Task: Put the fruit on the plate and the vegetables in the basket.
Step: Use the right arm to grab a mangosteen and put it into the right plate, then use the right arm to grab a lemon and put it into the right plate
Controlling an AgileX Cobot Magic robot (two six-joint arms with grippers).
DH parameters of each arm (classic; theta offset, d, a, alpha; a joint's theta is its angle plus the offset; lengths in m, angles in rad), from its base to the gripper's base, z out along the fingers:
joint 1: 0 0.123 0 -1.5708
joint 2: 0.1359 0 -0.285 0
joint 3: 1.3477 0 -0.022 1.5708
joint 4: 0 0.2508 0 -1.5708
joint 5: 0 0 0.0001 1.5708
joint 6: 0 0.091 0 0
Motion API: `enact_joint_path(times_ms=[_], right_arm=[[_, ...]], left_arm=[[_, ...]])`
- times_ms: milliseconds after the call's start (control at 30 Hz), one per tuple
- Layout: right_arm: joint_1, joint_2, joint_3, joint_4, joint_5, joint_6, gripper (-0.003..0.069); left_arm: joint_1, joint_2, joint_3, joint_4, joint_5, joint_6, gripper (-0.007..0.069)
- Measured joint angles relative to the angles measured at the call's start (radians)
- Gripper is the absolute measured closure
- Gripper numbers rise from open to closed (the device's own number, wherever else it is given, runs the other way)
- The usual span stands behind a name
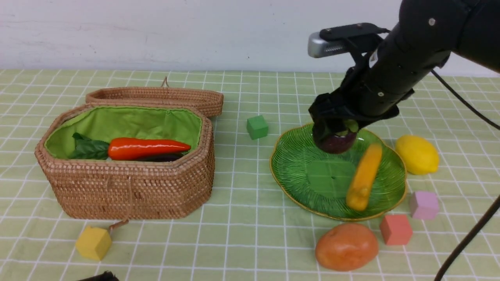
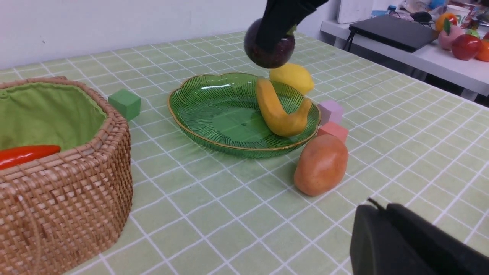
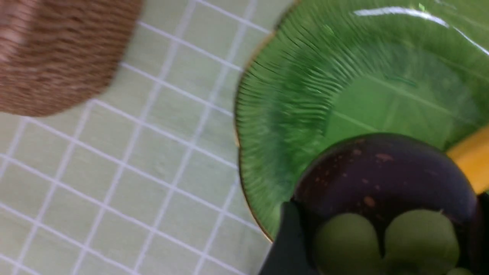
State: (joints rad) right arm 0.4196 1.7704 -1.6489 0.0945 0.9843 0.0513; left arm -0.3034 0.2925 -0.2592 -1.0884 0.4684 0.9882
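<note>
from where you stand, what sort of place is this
Probably a robot lab, not a kitchen: the right gripper holds a toy mangosteen, a green cube sits on the checked tablecloth, and a side desk carries more fruit.

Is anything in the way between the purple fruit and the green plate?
No. The right gripper holds the mangosteen above a bare part of the plate; the banana lies off to one side.

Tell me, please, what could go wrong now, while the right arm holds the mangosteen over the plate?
1. The mangosteen, held in the right fingers, hangs in the air near the far rim of the plate; being round, it may bounce or roll off if released from there.
2. The banana lies close beside it in the plate; the falling mangosteen could hit it and push it over the rim.
</note>
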Motion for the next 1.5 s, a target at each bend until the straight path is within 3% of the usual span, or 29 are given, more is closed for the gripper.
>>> enact_joint_path(times_ms=[433,800,967,1067,1167,1333,1467,1500], right_arm=[[0.0,0.093,0.0,-0.071,-0.12,0.028,0.0111],[0.0,0.222,0.0,-0.208,-0.165,0.17,0.0111],[0.002,0.161,0.0,-0.213,-0.08,0.166,-0.0001],[0.004,0.087,-0.001,-0.214,-0.031,0.151,-0.0016],[0.005,-0.011,-0.005,-0.227,-0.019,0.134,0.0025],[0.005,-0.078,-0.011,-0.264,0.022,0.117,0.0174],[-0.009,-0.107,-0.011,-0.351,0.164,0.115,0.04],[-0.011,-0.109,-0.011,-0.358,0.17,0.115,0.0411]], left_arm=[[0.0,0.0,0.0,0.0,-0.012,0.0,0.0603],[0.0,0.0,0.0,-0.001,-0.014,0.0,0.0603],[0.0,0.0,0.0,-0.01,-0.014,0.0,0.0603],[0.0,0.0,0.0,-0.019,-0.014,0.0,0.0603],[0.0,0.0,0.0,-0.025,-0.015,0.0,0.0603],[0.0,0.0,0.0,-0.025,-0.015,0.0,0.0599],[0.0,0.0,0.0,-0.027,-0.009,0.0,0.0596],[0.0,0.0,0.0,-0.027,-0.01,0.0,0.0595]])
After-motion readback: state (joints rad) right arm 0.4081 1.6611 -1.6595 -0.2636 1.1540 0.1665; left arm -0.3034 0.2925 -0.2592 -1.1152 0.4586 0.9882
